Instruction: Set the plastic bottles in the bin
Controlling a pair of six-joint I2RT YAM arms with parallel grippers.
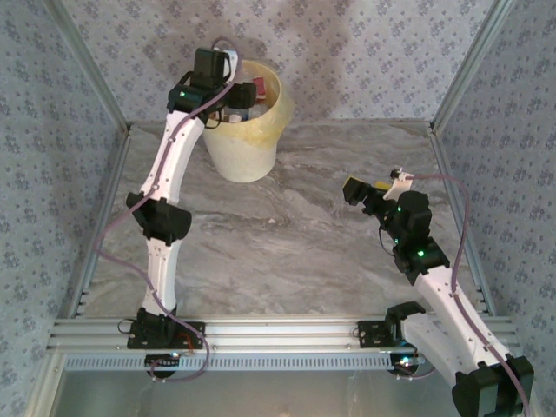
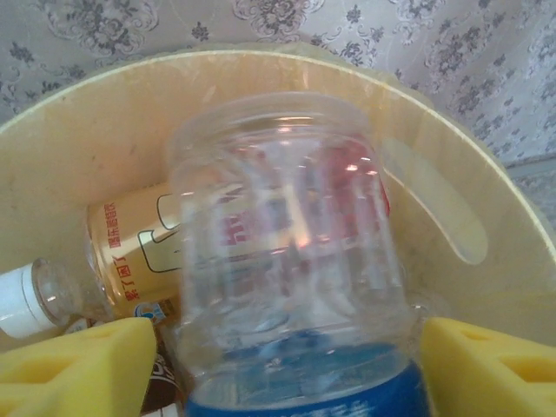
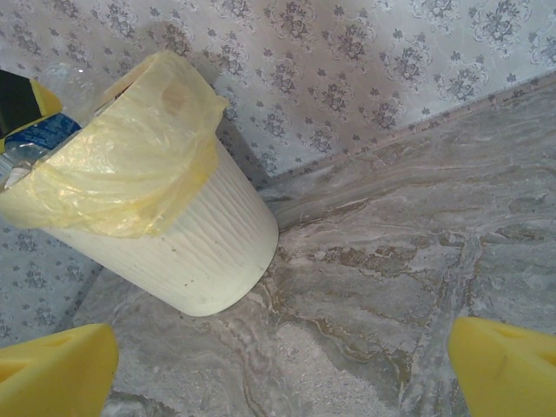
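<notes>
This is a robot test cell in a lab, not a lived-in room. Two arms are bolted to a slotted aluminium rail (image 1: 278, 332) on the near side of the right gripper (image 1: 369, 193). Bare aluminium posts (image 1: 476, 61) rise at the corners as a frame. Flat wall panels (image 1: 365, 52) printed with grey floral wallpaper stand beyond the left gripper (image 2: 287, 347) and out to both sides. They box in a marble-patterned tabletop (image 1: 295, 252) beneath the grippers.
</notes>
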